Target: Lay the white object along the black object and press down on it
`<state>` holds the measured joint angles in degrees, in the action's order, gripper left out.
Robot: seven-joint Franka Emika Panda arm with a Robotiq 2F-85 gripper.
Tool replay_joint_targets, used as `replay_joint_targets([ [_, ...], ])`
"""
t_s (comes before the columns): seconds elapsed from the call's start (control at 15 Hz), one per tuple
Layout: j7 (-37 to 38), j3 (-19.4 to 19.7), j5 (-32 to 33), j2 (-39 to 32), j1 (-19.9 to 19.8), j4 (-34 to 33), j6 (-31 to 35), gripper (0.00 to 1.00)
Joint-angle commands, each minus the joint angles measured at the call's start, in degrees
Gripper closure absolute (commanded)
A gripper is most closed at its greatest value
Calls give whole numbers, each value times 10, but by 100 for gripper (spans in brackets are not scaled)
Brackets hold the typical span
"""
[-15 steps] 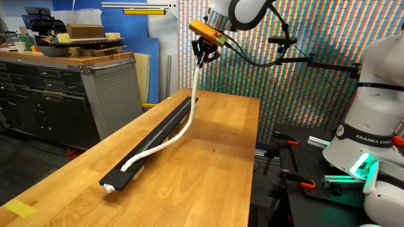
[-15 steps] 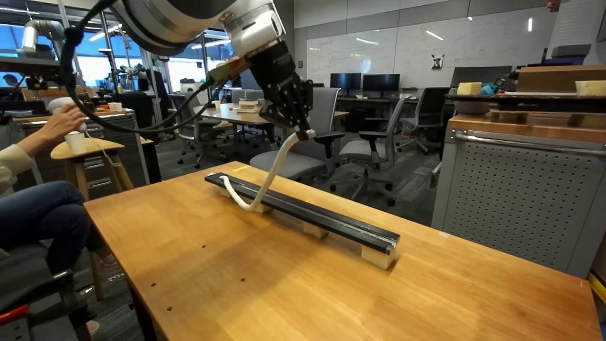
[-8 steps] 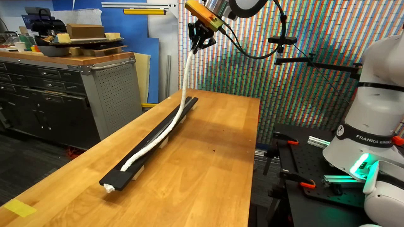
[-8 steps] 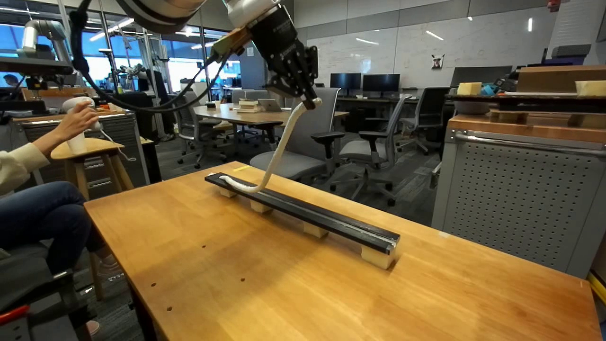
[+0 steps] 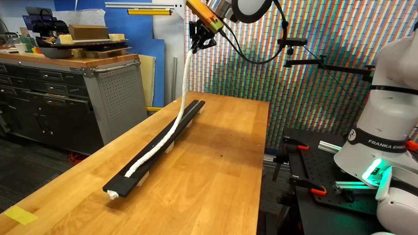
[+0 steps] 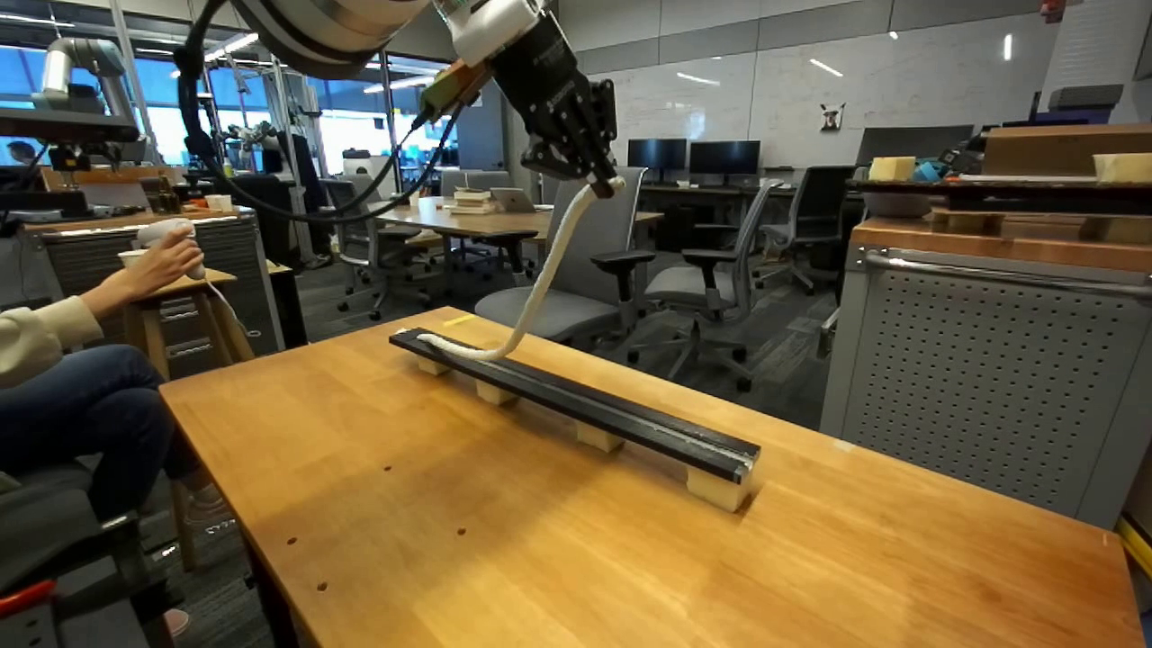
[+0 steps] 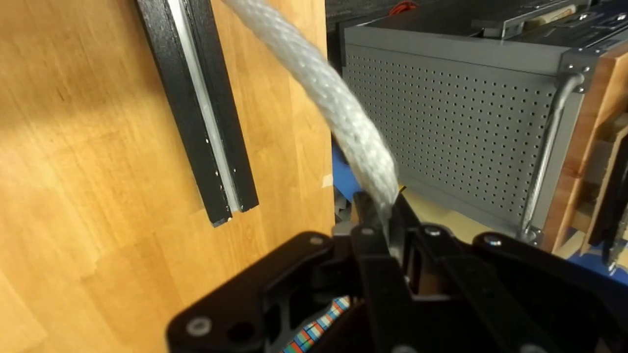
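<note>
The white cord (image 5: 180,115) spans, in a long open curve, the space between the gripper (image 6: 607,184) and the black rail (image 6: 594,401). The gripper is narrowed onto the cord's upper end, which is pinched between its fingertips (image 7: 364,208); in an exterior view, a short tip projects past them. From this grasp, high above the bench (image 6: 540,558), the cord descends steeply, bends, and runs low over the rail to a flat end section (image 5: 122,184), where it passes from sight. A frayed white tuft (image 5: 113,195) protrudes at this same end. Whether the low stretch sits within the groove (image 7: 202,98) cannot be told. Beyond the bend, the groove appears as a pale line reaching the rail's opposite end. Pale blocks (image 6: 717,490), four of them visible, support the rail. Yellow tape (image 5: 21,215) lies near an edge of the bench; a gray cabinet (image 5: 122,98) with a perforated side stands past the long edge.
</note>
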<state>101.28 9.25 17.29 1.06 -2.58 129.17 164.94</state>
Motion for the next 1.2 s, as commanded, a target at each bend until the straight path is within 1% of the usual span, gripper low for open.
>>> replay_joint_targets([
  [0.0,1,-1,-16,-46,1,-31,40,97],
  [0.2,3,-2,-32,-63,0,-42,63,97],
  [0.47,20,5,-28,-78,-1,-61,74,97],
  [0.73,31,16,-11,-104,2,-84,56,97],
  [1.13,27,18,-14,-165,8,-110,45,97],
])
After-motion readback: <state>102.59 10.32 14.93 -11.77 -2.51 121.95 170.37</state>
